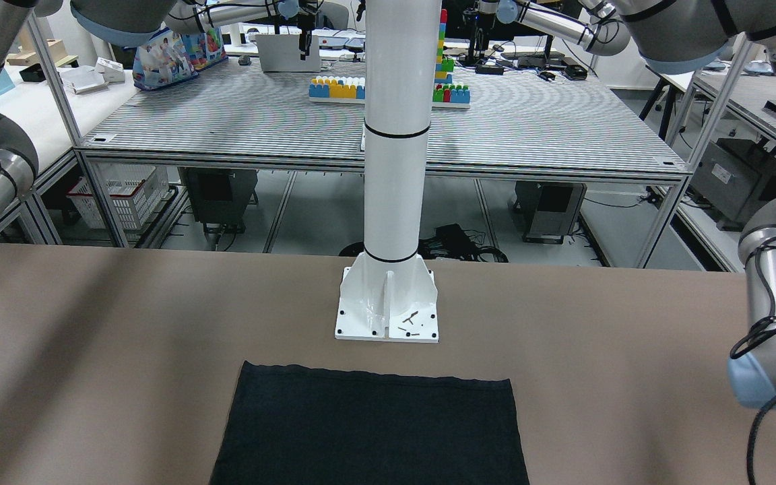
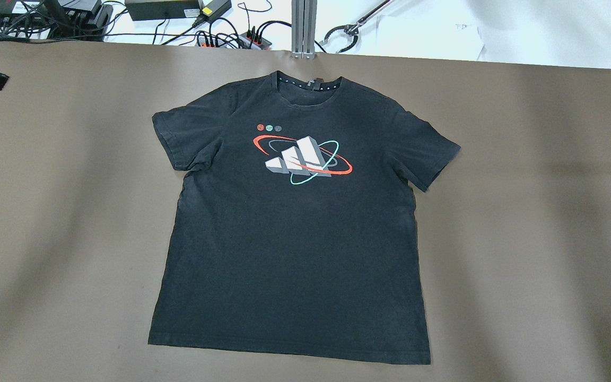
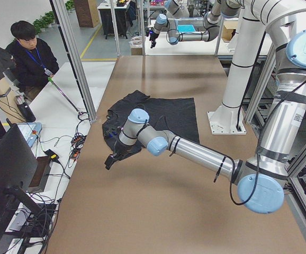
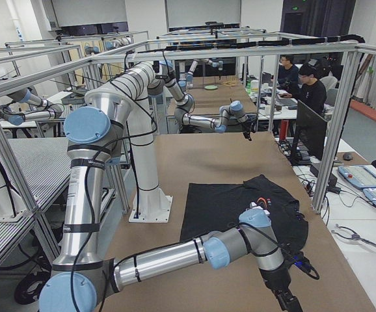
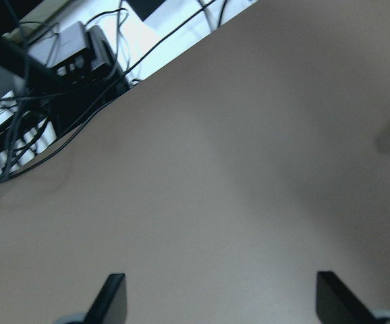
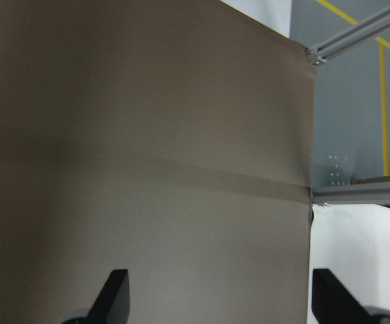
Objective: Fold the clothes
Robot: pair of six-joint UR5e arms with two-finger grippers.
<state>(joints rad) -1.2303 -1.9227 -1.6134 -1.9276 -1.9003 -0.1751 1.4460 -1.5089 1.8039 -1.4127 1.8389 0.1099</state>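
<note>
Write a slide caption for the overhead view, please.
Black T-shirt lying flat, print up, unfolded on the brown table.

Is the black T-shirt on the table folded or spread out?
Spread out. The T-shirt lies flat on the table, both sleeves extended, print and full hem showing, no fold.

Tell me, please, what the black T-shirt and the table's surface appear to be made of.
T-shirt: soft matte knit, probably cotton; it lies limp with slight wrinkles and hemmed edges. Table: brown matte covering, possibly fabric or vinyl; no glare.
</note>
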